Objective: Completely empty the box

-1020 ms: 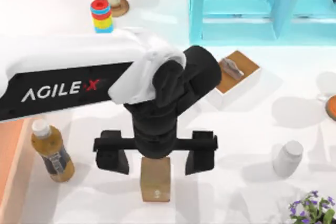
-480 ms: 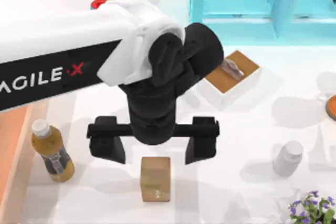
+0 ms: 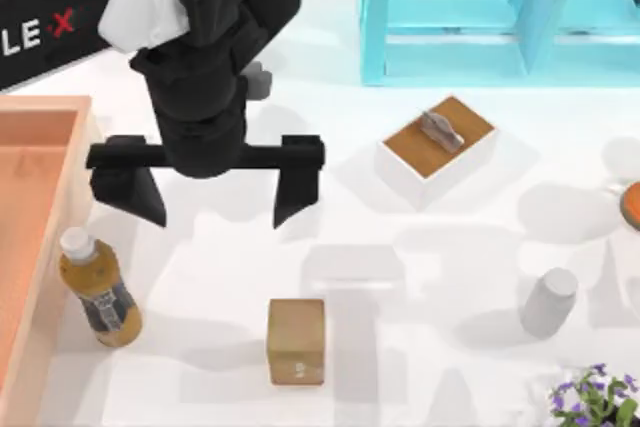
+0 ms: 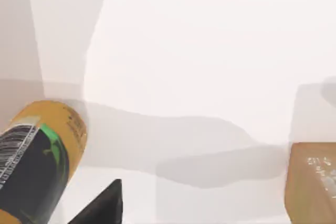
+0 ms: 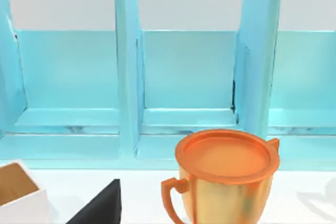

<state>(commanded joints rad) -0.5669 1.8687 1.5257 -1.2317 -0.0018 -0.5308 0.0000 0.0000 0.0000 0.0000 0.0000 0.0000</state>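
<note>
A: Listing the top view first. Left gripper [image 3: 205, 187]: above the table's left half, fingers spread wide, nothing between them. Box [image 3: 38, 237]: salmon bin at the left edge, pale wall facing the table; the floor portion in frame is bare, the rest is cut off.

B: Items standing outside it?

A: Bottle [image 3: 98, 287], upright, just beside the box wall. Brown cube [image 3: 296, 340], near the front edge, well apart from the gripper. White carton [image 3: 438, 150] with brown top, right of centre. Pale jar [image 3: 548, 301] and flowers [image 3: 594, 397], lower right.

B: Left wrist view?

A: Bottle [image 4: 37, 161] and cube [image 4: 312, 182] at opposite margins, bare table between: the camera looks down from height, consistent with an empty-handed transit.

B: Right wrist view?

A: Orange cup [image 5: 224, 174] before the turquoise shelf [image 5: 184, 77]. One dark fingertip [image 5: 100, 205] intrudes; right gripper's opening cannot be told. Arm judged parked.
</note>
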